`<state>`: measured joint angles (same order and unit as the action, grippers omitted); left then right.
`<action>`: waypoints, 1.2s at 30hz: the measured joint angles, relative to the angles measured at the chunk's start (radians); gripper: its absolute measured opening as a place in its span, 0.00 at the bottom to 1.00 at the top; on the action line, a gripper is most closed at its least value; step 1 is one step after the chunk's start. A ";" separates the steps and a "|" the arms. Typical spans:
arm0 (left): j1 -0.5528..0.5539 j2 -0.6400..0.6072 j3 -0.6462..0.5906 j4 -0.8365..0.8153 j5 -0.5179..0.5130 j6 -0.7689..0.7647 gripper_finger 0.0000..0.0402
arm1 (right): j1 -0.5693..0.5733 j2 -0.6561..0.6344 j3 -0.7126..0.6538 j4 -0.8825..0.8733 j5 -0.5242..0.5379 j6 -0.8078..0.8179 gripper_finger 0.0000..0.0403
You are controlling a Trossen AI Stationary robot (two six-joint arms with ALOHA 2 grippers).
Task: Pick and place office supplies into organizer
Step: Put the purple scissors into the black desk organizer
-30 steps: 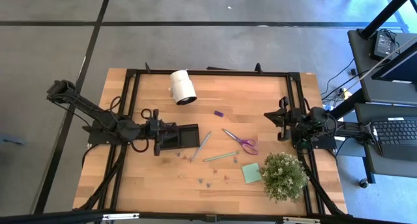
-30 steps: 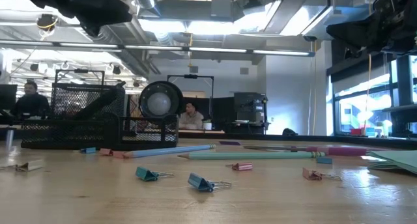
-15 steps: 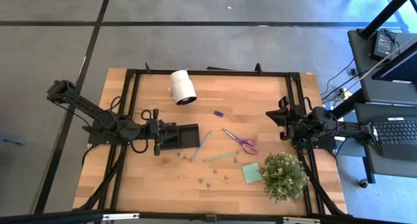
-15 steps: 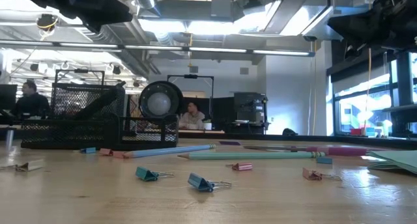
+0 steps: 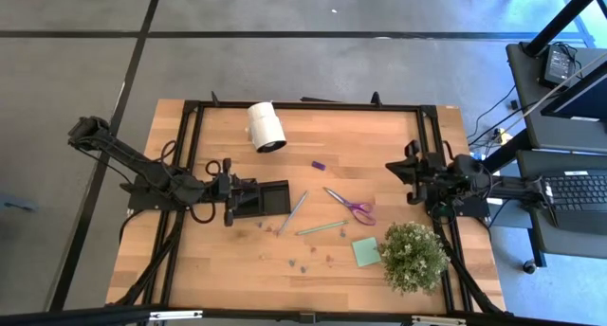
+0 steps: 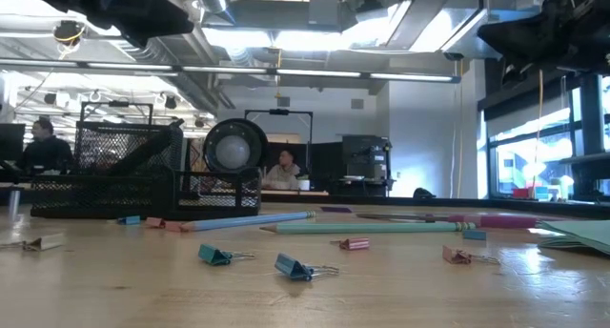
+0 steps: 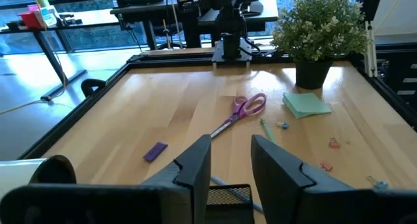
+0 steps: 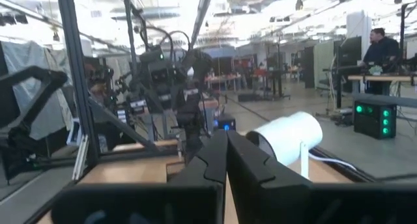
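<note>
Organizer (image 5: 269, 200), a low black mesh tray, sits on the left half of the wooden surface (image 5: 370, 136), with the left gripper (image 5: 248, 200) over its left end, fingers (image 7: 195, 165) parted and holding nothing that shows. The right gripper (image 5: 406, 169) hangs at the right edge of the surface, well apart from the supplies, its fingers (image 8: 215, 160) pressed together and empty.

Just right of the organizer lies a pale blue pencil (image 5: 293, 211), and beside it a pale green pencil (image 5: 321, 227). The purple-handled scissors (image 5: 349, 206) lie nearer the middle, the tiny purple piece (image 5: 319, 165) beyond them. The light green sticky-note pad (image 5: 366, 251) rests touching the potted plant (image 5: 413, 255) at the near right corner. Small clips (image 6: 294, 266) are scattered along the near side. A white lamp stands near the far edge.

A black frame rail (image 5: 313, 107) runs around the surface. The far half between lamp and right gripper is mostly bare wood. Grey floor (image 5: 85, 70) surrounds the surface; a side desk with a laptop (image 5: 574, 188) stands to the right. In the low view a person (image 6: 280, 169) sits far behind.
</note>
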<state>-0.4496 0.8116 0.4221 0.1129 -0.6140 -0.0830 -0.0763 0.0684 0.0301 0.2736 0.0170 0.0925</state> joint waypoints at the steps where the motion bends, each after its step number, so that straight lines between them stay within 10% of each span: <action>1: 0.000 0.000 0.000 -0.003 0.000 0.000 0.26 | 0.000 0.023 0.012 -0.005 0.001 0.000 0.03; 24: 0.000 0.000 0.000 -0.004 0.000 0.000 0.26 | 0.135 0.892 0.722 -0.664 -0.066 0.236 0.03; 36: 0.000 0.000 0.000 -0.005 0.000 0.000 0.26 | 0.134 1.098 0.818 -0.889 -0.099 0.455 0.08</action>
<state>-0.4493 0.8120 0.4217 0.1078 -0.6136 -0.0830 0.0578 1.1666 0.8478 -0.6159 -0.0823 0.5475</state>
